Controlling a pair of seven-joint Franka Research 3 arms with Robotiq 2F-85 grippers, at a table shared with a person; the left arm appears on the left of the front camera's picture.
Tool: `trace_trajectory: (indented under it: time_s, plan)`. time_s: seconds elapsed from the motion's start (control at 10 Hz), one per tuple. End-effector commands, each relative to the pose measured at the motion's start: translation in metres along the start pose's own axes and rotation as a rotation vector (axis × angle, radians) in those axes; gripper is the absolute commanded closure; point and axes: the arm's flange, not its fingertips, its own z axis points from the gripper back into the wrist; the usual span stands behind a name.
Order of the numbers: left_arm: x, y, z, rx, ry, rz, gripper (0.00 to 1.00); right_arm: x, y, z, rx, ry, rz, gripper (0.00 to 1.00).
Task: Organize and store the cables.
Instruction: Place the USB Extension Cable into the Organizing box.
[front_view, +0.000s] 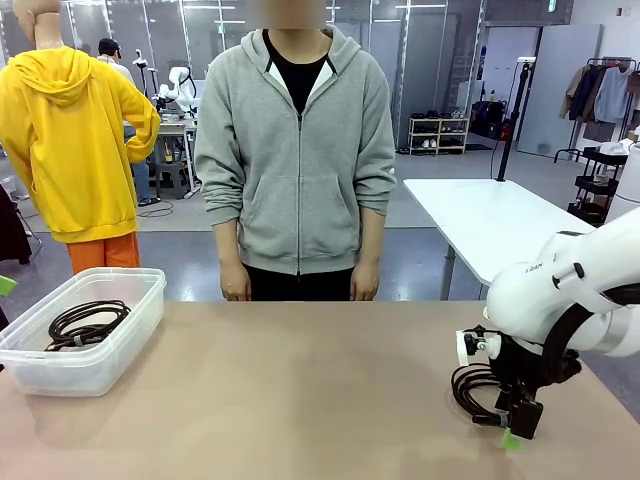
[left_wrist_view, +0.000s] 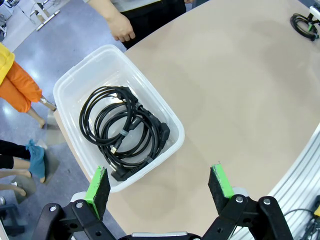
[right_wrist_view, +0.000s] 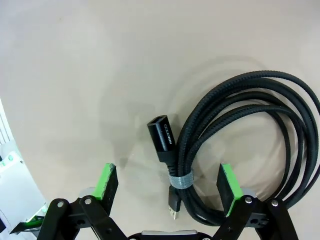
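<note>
Right gripper (right_wrist_view: 169, 189) low over matte tan table (front_view: 300, 390), jaws partly open, straddling the bundled edge of a braided black cable coil (right_wrist_view: 250, 145); green pads not touching it, nothing gripped. Grey band cinching the strands, boxy plug at 11 o'clock of it. Left gripper (left_wrist_view: 161, 187) wide open, empty, hanging above a translucent rounded plastic bin (left_wrist_view: 75, 80) at 10 o'clock; smooth black coils (left_wrist_view: 122, 132) inside.
</note>
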Motion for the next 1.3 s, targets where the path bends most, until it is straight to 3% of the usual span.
trace_trajectory:
  time_s: [0.0, 0.1, 0.2, 0.3, 0.4, 0.5, 0.6, 0.7, 0.8, 0.9, 1.0, 1.1, 1.2]
  plan:
    - [0.0, -0.002, 0.001, 0.001, 0.01, 0.018, 0.0, 0.003, -0.01, -0.003, 0.011, -0.013, -0.036, 0.2]
    - [0.0, -0.002, 0.001, 0.001, 0.01, 0.018, 0.0, 0.003, -0.01, 0.0, 0.006, -0.007, -0.039, 0.2]
    - [0.0, -0.002, 0.001, 0.001, 0.01, 0.018, 0.0, 0.004, -0.01, 0.002, 0.001, -0.001, -0.041, 0.39]
    - [0.0, -0.002, 0.001, 0.001, 0.01, 0.018, 0.0, 0.008, -0.011, 0.004, -0.005, 0.01, -0.041, 0.25]
    - [0.0, -0.002, 0.001, 0.001, 0.01, 0.018, 0.0, 0.01, -0.011, 0.006, -0.008, 0.034, -0.038, 0.59]
    - [0.0, -0.002, 0.001, 0.001, 0.01, 0.018, 0.0, 0.011, -0.011, 0.008, -0.013, 0.042, -0.042, 0.44]
    - [0.0, -0.002, 0.001, 0.001, 0.01, 0.018, 0.0, 0.013, -0.012, 0.011, -0.019, 0.045, -0.043, 0.78]
    - [0.0, -0.002, 0.001, 0.001, 0.01, 0.018, 0.0, 0.015, -0.012, 0.016, -0.028, 0.048, -0.043, 0.64]
    - [0.0, -0.002, 0.001, 0.001, 0.01, 0.018, 0.0, 0.016, -0.012, 0.02, -0.031, 0.049, -0.042, 0.98]
    - [0.0, -0.002, 0.001, 0.001, 0.01, 0.018, 0.0, 0.018, -0.013, 0.022, -0.032, 0.051, -0.042, 0.84]
    - [0.0, -0.002, 0.001, 0.001, 0.01, 0.018, 0.0, 0.022, -0.013, 0.029, -0.043, 0.041, -0.037, 1.0]
    - [0.0, -0.002, 0.001, 0.001, 0.01, 0.018, 0.0, 0.027, -0.012, 0.041, -0.049, 0.018, -0.031, 1.0]
    - [0.0, -0.002, 0.001, 0.001, 0.01, 0.018, 0.0, 0.039, -0.007, 0.082, -0.097, -0.01, -0.041, 1.0]
